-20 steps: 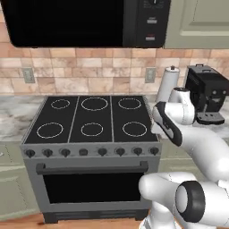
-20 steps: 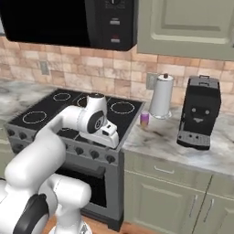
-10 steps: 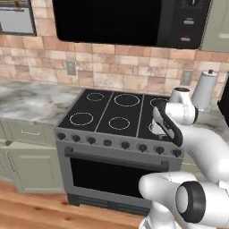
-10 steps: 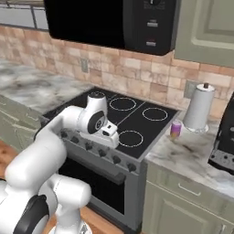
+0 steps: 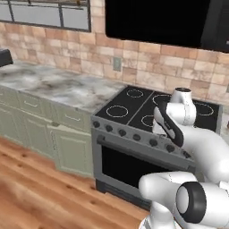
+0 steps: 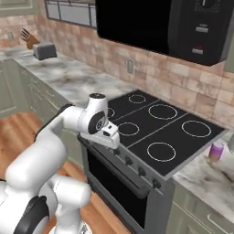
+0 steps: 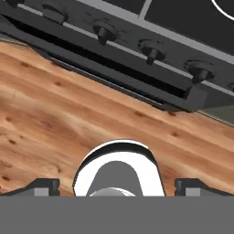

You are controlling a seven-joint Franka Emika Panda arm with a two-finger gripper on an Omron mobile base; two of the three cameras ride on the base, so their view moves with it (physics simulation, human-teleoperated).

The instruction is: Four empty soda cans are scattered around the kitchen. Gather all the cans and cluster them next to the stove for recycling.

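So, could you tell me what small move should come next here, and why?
Probably drive on left along the counter to look for more cans: the gripper is open and empty, and one purplish-pink can already stands right of the stove.

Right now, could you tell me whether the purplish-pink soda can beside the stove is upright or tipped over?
Upright. In the right base view the purplish-pink soda can stands on its base on the marble counter, just right of the stove, silver top upward.

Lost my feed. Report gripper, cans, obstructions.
Gripper open, empty, over the floor by the stove front. One pink can on the counter right of the stove. Nothing blocking.
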